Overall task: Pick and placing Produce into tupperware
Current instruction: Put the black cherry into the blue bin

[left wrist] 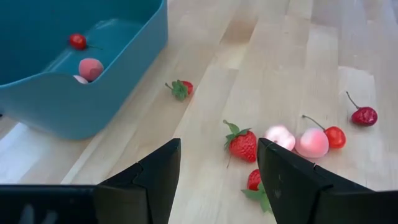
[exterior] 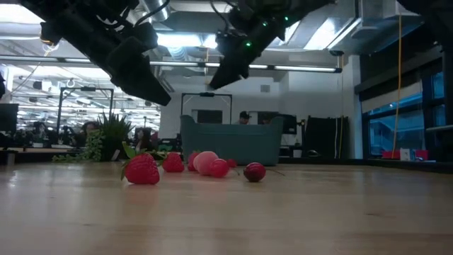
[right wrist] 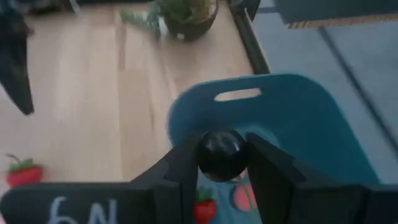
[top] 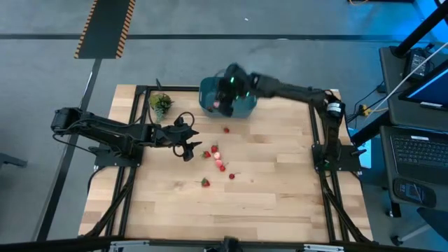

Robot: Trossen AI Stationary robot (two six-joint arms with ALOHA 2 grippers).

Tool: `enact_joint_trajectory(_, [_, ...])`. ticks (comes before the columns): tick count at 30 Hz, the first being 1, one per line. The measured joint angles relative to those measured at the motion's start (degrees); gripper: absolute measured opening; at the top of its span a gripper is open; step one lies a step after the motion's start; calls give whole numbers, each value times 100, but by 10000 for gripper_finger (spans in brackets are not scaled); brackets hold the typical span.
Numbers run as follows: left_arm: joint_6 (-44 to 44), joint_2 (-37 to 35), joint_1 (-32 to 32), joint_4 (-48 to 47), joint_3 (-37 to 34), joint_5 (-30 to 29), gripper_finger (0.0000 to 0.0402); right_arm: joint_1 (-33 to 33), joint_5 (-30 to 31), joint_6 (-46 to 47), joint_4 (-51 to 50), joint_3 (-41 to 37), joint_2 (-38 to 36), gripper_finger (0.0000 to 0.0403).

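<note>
The teal tupperware stands at the table's far edge; some produce lies inside, among it a red cherry and a pink piece. My right gripper hangs over the tub, shut on a dark round piece of produce. Loose strawberries and cherries lie mid-table. My left gripper stands open just left of them, above the table, with a strawberry a little ahead of its fingers. My right gripper pinches the dark round piece by its two opposite sides between its two fingers. The fingers slant downward from the table's right side. The piece hangs clear of everything, above the open tub.
A small potted green plant stands left of the tub at the far edge. One strawberry lies alone near the tub's wall, and another lies nearer the front. Bare wood stretches along the near half of the table.
</note>
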Motion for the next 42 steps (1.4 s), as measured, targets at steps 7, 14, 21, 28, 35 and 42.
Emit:
enact_joint_trajectory(7, [-1,0,0,4,0,-1,204,-969,-2010,1357,-6,9,35,119])
enact_joint_trajectory(14, [-2,0,0,13,0,0,204,-1113,-2182,1464,-28,-2,240,118])
enact_joint_trajectory(21, [-2,0,-4,22,0,0,204,-853,-1201,1465,-27,-3,690,118])
enact_joint_trajectory(28, [-4,0,33,26,0,-46,204,-788,-951,1453,-72,325,1510,119])
enact_joint_trajectory(35, [-5,0,35,24,0,-50,205,-743,-888,1592,-483,1073,2158,119])
enact_joint_trajectory(42, [-1,0,35,20,0,-86,205,-614,-332,1598,-979,1524,2514,119])
